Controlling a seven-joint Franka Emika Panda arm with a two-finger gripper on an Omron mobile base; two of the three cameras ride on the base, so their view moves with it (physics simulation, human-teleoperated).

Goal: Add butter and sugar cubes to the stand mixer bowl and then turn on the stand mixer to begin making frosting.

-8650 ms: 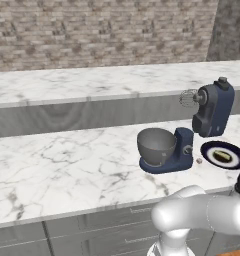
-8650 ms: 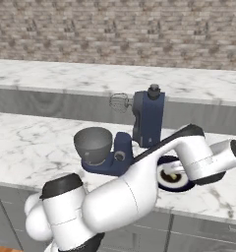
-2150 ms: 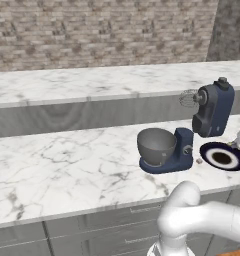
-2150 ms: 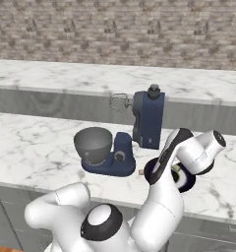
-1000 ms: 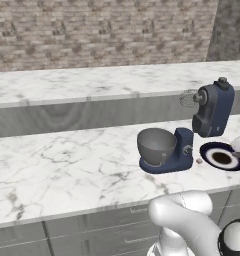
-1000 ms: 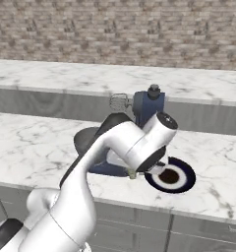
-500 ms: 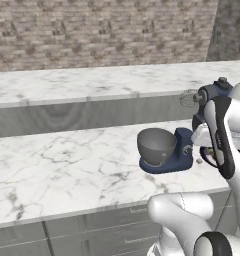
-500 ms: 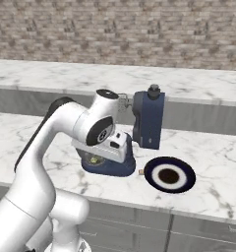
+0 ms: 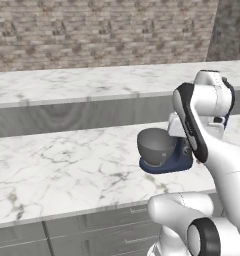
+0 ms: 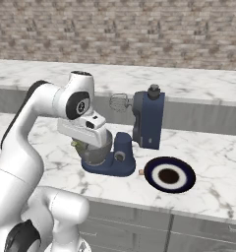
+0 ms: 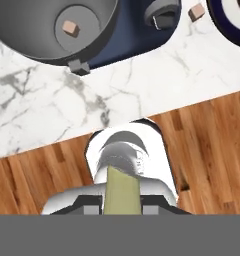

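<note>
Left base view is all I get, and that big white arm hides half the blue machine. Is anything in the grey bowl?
Observer: Yes. The hand view shows one small brown cube on the floor of the bowl.
Operator: Is the arm carrying something?
Observer: The gripper is shut on a pale yellow stick.
Operator: What's behind the arm?
Observer: A dark blue plate lies on the counter, right of the mixer.

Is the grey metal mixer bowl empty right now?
Not empty: the hand view shows one small tan cube on the floor of the grey metal mixer bowl.
</note>
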